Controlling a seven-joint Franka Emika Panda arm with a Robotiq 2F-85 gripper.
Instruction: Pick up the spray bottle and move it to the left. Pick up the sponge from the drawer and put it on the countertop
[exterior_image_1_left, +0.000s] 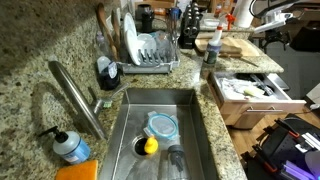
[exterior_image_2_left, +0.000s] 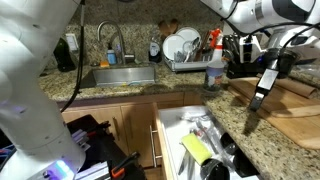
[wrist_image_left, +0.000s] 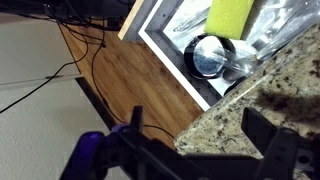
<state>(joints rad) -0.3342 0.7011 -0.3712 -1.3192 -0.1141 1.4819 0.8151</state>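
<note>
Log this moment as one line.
gripper open, empty | spray bottle upright on countertop | sponge in open drawer

arm (exterior_image_2_left: 258, 12): white, entered from the top of an exterior view, bent over | wrist: angled downward | gripper (exterior_image_2_left: 253, 115): dark, hung pointing down, slightly tilted | jaws: stood wide apart, nothing between them | fingers (wrist_image_left: 263, 135): both showed in wrist view, bare
</note>
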